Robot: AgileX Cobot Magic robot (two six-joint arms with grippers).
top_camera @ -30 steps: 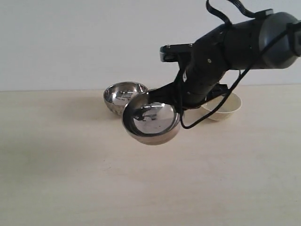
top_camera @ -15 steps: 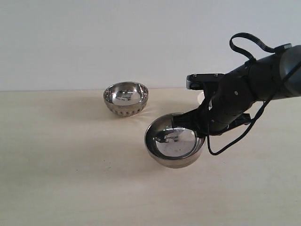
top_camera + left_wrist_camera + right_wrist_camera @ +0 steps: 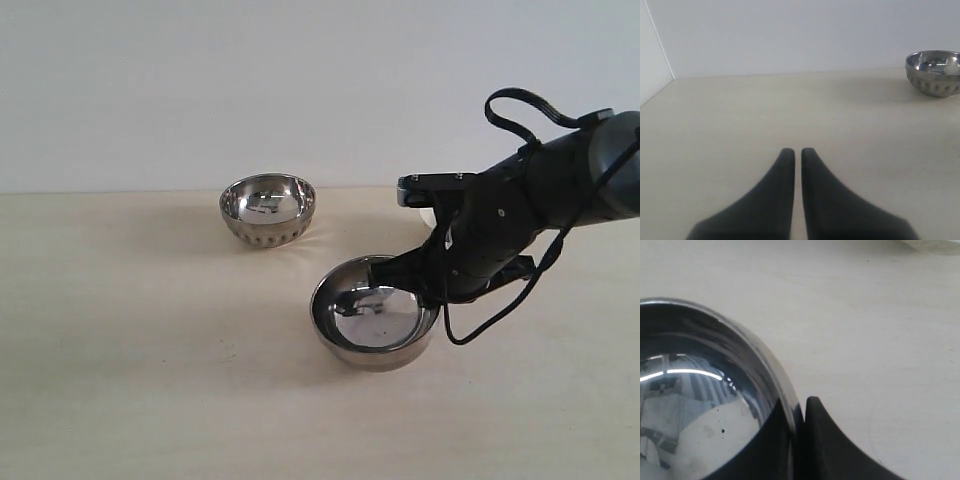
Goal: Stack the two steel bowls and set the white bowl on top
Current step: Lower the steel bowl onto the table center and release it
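Shifting smooth bowl (image 3: 375, 325): rim pinched in right gripper (image 3: 799, 402), carried rightward and lower; likely stack base.
Left gripper (image 3: 797, 150): closed, empty.

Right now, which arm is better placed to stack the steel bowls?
Likely right: the right gripper pinches the rim of the smooth steel bowl. The left gripper is shut, empty, far from the ribbed steel bowl.

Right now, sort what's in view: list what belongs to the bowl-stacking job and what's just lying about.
Job: smooth steel bowl, rim pinched in the right gripper; ribbed steel bowl; white bowl, only an edge showing.
Lying about: nothing loose visible; only the table and the shut, unladen left gripper.
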